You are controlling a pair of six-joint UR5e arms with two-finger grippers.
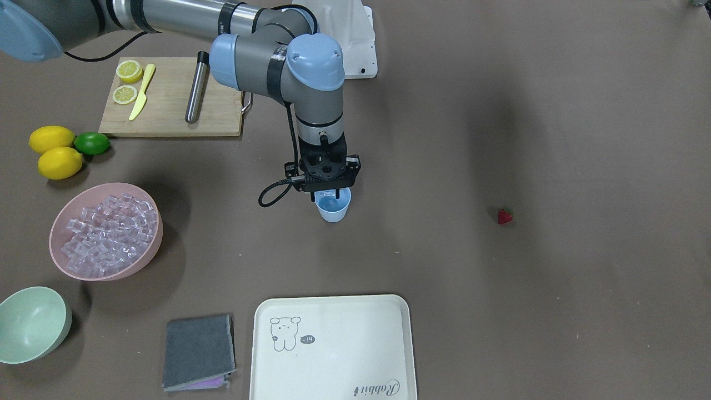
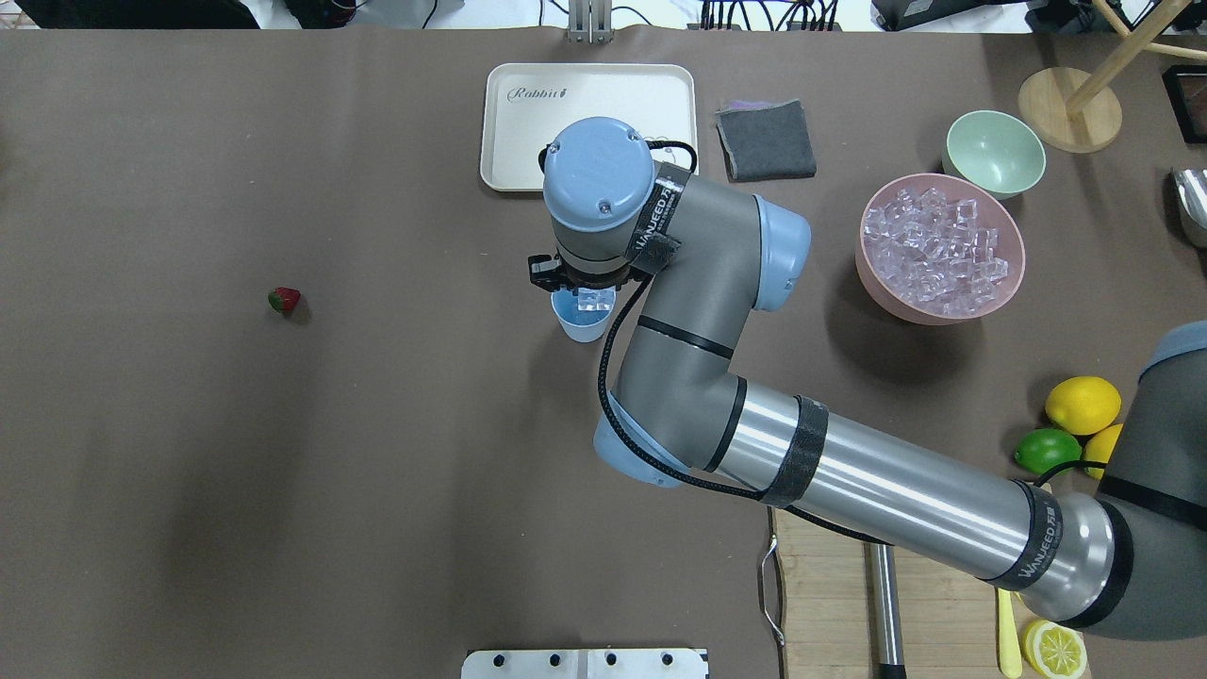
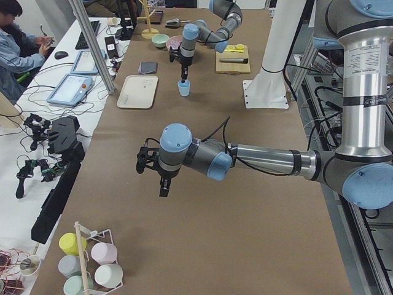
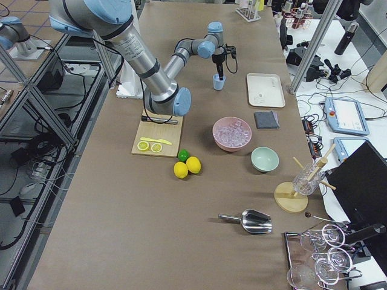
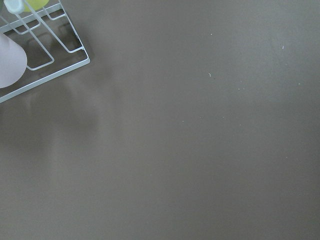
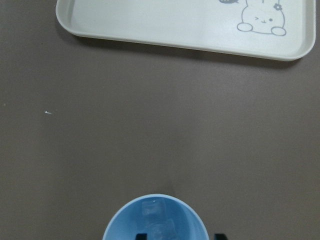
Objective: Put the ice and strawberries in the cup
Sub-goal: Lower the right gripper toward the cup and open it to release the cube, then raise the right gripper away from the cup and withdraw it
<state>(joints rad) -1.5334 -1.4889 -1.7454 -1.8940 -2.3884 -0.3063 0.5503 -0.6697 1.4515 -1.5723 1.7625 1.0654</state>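
Blue plastic marks the spot in the front-facing view: the cup [image 1: 333, 209] stands upright mid-table with the right gripper [image 1: 332, 191] directly over its mouth. The strawberry [image 1: 504, 216] lies alone, well apart toward the robot's left, and most of the ice [image 1: 105, 233] fills the pink bowl [image 1: 157, 240].

From overhead, one clear cube shows at the cup's mouth just under the wrist, which the front camera hides behind the gripper body.

Only the left side view shows the left gripper [image 3: 164, 187], hanging over bare table far from the cup; I cannot tell whether its jaws are apart or closed. The left wrist camera sees only brown cloth and a corner of a wire rack [image 5: 45, 55] with cups on it.

The right wrist camera settles the rest: two cubes sit inside the cup, and the dark fingertips [image 6: 142, 236] stand well apart above it, gripping nothing.

I judge the ice drop made. Done well, the lift goes straight up, so no finger clips the rim and tips the light cup; the strawberry is yet to be fetched
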